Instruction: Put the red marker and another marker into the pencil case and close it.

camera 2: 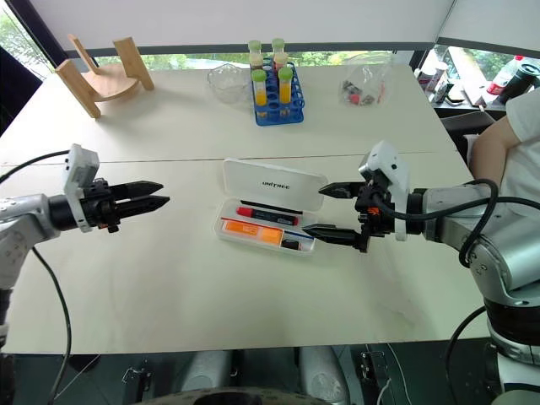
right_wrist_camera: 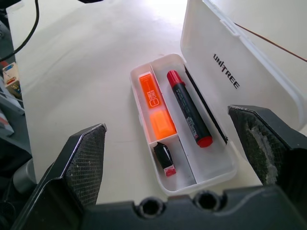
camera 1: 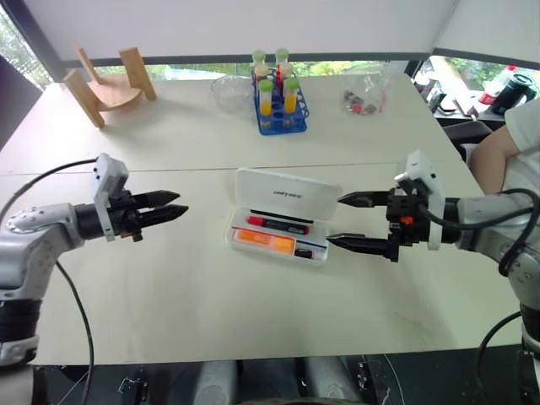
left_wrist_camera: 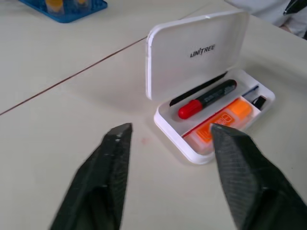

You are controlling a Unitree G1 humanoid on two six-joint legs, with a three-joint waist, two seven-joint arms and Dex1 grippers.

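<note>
Pencil case [camera 1: 283,221] open mid-table, red marker [camera 1: 278,224] and orange highlighter [camera 1: 263,241] already inside. Right hand [camera 1: 348,221] spread wide beside it, empty; left hand [camera 1: 173,205] narrowly parted, empty, well apart. Remaining, likely: lid pushed down shut.

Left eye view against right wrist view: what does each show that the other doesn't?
Left eye view: the blue test tube rack, a wooden stand and a person's arm. Right wrist view: the red tip of the small black piece in its own compartment. Both: the open pencil case holding the red marker and orange highlighter.
</note>
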